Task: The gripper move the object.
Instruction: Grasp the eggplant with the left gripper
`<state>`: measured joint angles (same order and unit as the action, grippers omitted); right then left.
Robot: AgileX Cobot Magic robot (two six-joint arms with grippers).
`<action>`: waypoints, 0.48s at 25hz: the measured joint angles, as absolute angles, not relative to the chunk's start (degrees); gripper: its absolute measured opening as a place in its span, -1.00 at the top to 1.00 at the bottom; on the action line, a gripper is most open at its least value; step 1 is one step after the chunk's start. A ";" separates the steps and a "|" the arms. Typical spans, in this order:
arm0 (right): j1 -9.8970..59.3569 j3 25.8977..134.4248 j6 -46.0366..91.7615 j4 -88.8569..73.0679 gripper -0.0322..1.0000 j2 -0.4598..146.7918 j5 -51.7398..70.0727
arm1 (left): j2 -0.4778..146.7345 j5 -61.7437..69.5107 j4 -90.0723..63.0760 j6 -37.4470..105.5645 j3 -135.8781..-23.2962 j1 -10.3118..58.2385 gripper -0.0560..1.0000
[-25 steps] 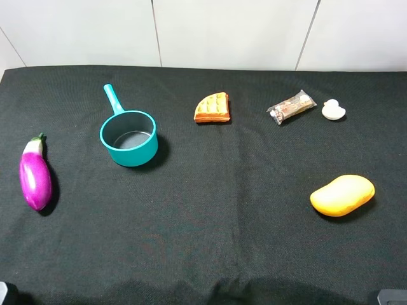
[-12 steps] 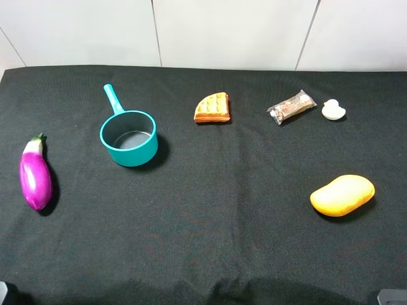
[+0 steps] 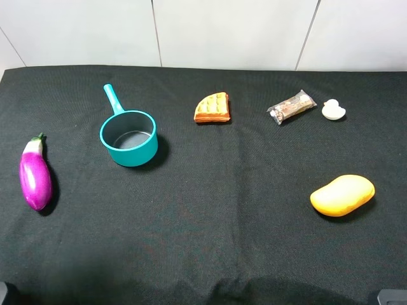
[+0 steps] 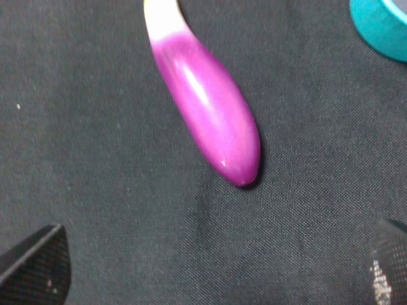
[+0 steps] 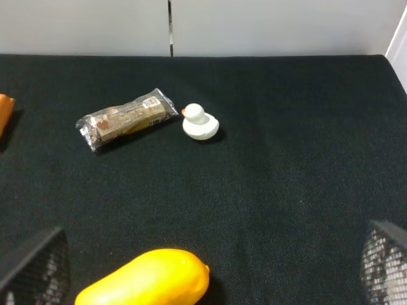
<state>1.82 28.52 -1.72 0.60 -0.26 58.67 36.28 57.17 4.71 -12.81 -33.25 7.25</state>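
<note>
The purple eggplant (image 3: 35, 178) lies on the black cloth at the far left, its white end and green stem pointing toward the back. In the left wrist view the eggplant (image 4: 206, 108) lies ahead of my left gripper (image 4: 213, 270). That gripper is open, its two black fingertips (image 4: 35, 267) wide apart and clear of the eggplant. My right gripper (image 5: 210, 273) is open and empty, high above the table. In the high view only small dark bits of the arms show at the bottom corners.
A teal saucepan (image 3: 128, 138) stands to the right of the eggplant; its rim (image 4: 381, 25) shows in the left wrist view. A waffle piece (image 3: 212, 107), a wrapped snack bar (image 3: 291, 107) and a white duck (image 3: 332, 110) lie at the back. The yellow-orange mango (image 3: 342, 195) lies at the right.
</note>
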 joint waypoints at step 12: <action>1.82 28.52 -1.72 0.60 -0.41 -0.26 58.67 | 47.81 54.83 4.61 -21.06 -33.75 7.25 -0.98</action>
<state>1.82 28.52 -1.72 0.60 -0.26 58.67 47.81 54.83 4.61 -21.06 -33.75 7.25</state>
